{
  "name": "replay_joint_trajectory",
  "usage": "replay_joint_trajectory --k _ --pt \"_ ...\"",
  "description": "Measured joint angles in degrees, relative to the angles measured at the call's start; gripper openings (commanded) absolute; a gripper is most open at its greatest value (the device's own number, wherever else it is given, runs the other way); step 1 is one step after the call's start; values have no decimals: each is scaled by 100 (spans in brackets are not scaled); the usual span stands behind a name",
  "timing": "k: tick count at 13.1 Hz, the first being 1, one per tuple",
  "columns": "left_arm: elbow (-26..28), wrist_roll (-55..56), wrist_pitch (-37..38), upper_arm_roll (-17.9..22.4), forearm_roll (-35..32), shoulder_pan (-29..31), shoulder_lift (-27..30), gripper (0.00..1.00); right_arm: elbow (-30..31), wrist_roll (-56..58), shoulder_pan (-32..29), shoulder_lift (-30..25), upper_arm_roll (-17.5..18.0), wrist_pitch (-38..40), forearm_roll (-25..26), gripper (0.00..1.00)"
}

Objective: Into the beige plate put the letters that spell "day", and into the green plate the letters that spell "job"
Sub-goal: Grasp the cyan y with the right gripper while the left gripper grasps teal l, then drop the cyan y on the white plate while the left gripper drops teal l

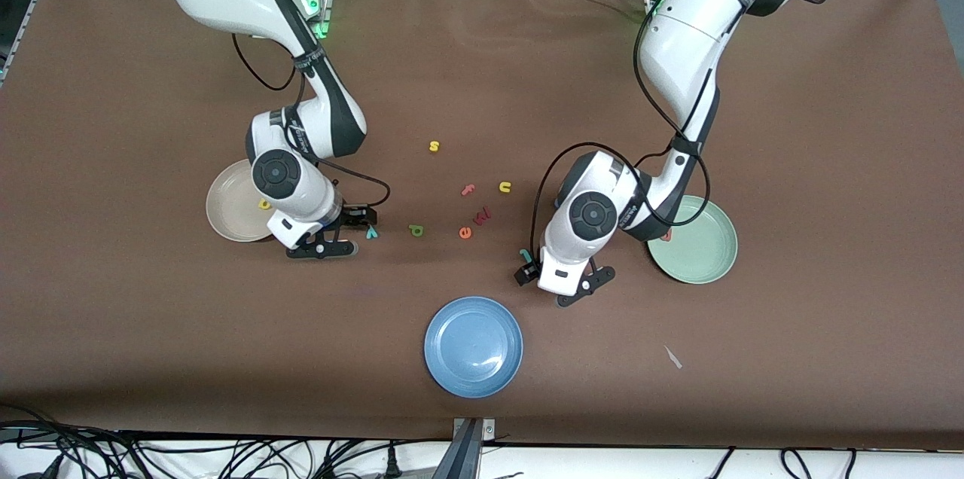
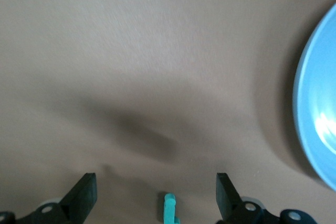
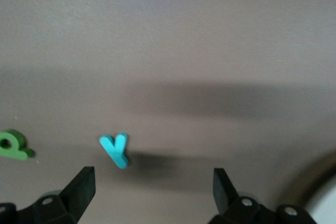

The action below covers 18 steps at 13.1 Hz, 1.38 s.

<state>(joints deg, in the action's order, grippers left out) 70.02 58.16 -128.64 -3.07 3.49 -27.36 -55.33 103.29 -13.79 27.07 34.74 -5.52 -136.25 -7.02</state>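
Note:
The beige plate [image 1: 230, 212] lies toward the right arm's end and holds a yellow letter [image 1: 263, 203]. Beside it my right gripper [image 1: 343, 233] [image 3: 152, 186] hangs open and empty, low over the table. The teal "y" [image 1: 371, 233] [image 3: 115, 149] lies just off its fingertips. A dark green letter [image 1: 416, 230] [image 3: 13, 144] sits a little past the "y". My left gripper [image 1: 555, 278] [image 2: 155, 192] is open, its jaws either side of the teal "j" [image 1: 525, 254] [image 2: 169, 208], apart from it. The green plate [image 1: 704, 249] holds a salmon-pink letter [image 1: 666, 236], half hidden by the left arm.
A blue plate [image 1: 473, 346] [image 2: 317, 108] sits nearest the front camera, mid-table. Loose letters lie between the arms: orange "e" [image 1: 465, 233], dark red "w" [image 1: 481, 216], pink "f" [image 1: 468, 190], yellow "u" [image 1: 505, 187], yellow "s" [image 1: 434, 146]. A paper scrap [image 1: 672, 357] lies near the front edge.

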Motion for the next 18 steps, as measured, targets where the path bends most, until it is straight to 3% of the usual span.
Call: replay_joint_trajectory --k 2,3,4,6,11,13,18 --pt "-1 0 60 55 -19 -174 -59 92 -23 -16 2 126 70 -183 -154 95" --pt "-1 0 136 72 -23 -245 -70 79 -54 -22 3 182 97 -226 -188 94" --pt "-2 0 180 88 -28 -283 -73 59 -81 -31 4 228 122 -247 -193 91" --pt "-2 0 227 99 -74 -292 -73 38 -115 -55 5 274 152 -254 -194 85" --pt "-11 -5 260 120 -104 -293 -82 5 -266 -66 5 435 168 -255 -195 67" --pt "-11 -4 267 120 -107 -307 -82 0 -329 -68 5 499 176 -255 -195 55" --pt "-30 -66 278 135 -109 -282 -80 0 -366 -79 3 504 173 -253 -195 37"
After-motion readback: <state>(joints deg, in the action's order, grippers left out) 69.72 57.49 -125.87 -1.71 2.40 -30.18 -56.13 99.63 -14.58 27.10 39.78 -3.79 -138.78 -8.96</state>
